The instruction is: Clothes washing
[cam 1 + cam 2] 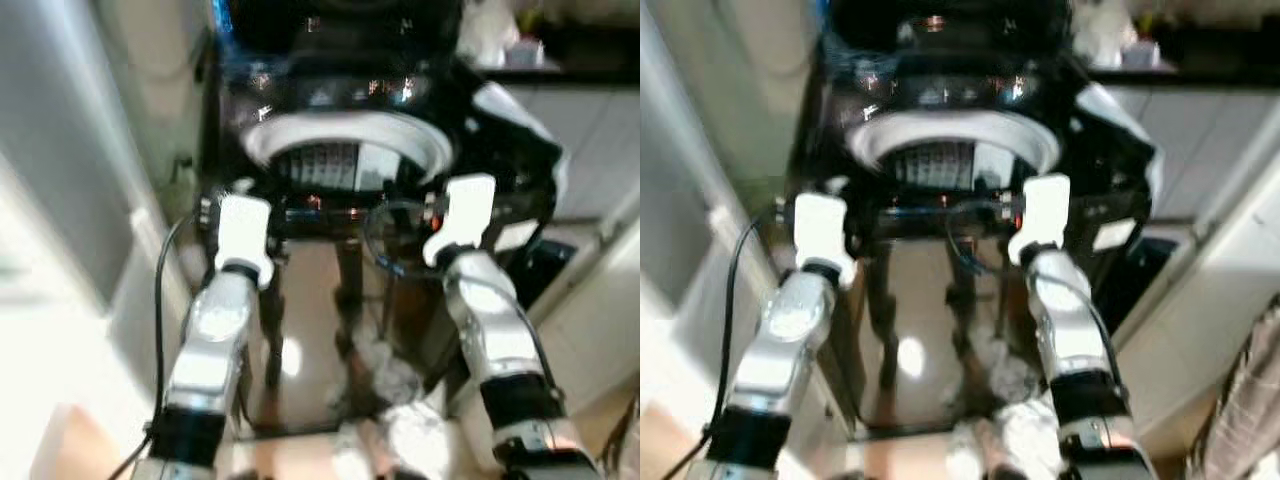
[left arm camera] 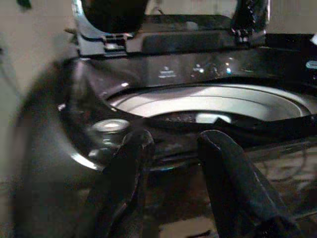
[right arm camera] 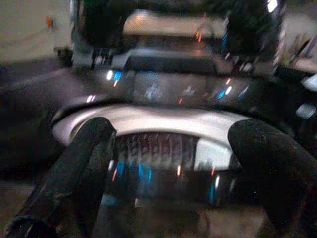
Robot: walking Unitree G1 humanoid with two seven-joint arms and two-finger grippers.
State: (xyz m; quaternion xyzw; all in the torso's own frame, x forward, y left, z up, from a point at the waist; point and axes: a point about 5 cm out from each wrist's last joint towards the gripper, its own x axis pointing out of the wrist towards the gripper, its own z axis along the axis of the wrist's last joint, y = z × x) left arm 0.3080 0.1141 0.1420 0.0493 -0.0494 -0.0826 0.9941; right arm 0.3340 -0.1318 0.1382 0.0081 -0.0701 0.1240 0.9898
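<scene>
Filling the upper centre of the frame, the open washing machine (image 1: 345, 150) faces both grippers, left (image 2: 171, 163) and right (image 3: 171, 158), jaws spread and empty, so the approach step seems underway, with fetching the clothes (image 1: 400, 400) at lower right likely next.

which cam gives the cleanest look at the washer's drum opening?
Left wrist view: the drum opening is sharp, its white rim and dark inside seen above the left tool's spread fingers. Right wrist view frames it between the right tool's fingers, but blurred. Both eye views show it from above, blurred and small.
</scene>
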